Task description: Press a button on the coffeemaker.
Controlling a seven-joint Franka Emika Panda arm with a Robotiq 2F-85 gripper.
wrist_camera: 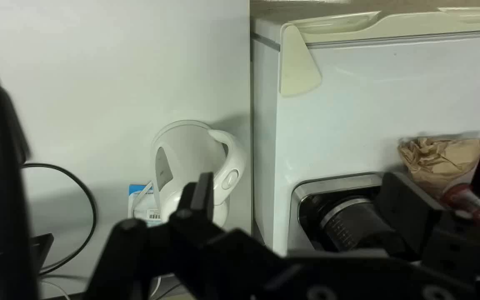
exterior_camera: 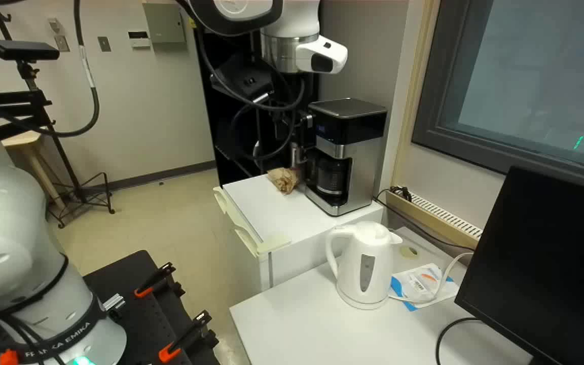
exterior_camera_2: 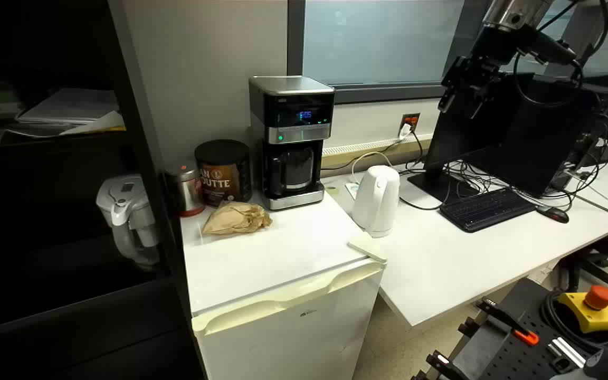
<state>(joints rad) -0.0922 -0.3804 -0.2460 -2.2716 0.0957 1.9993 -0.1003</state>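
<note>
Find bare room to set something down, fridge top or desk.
Bare: mini fridge top between paper bag, coffeemaker and front edge; desk between electric kettle, keyboard and front edge.
Crowded: fridge rear, with a coffee can behind the paper bag, beside the coffeemaker; desk behind the keyboard, tangled with cables.

There's the coffeemaker [exterior_camera_2: 294, 134] up on the fridge [exterior_camera_2: 275, 258] in an exterior view, canister [exterior_camera_2: 223, 177] at its eight o'clock, paper bag [exterior_camera_2: 236, 218] at seven, kettle [exterior_camera_2: 376, 205] down on the table [exterior_camera_2: 441, 274] at four, keyboard [exterior_camera_2: 486, 209] at the kettle's three, mouse [exterior_camera_2: 553, 214] at the keyboard's three!
</note>
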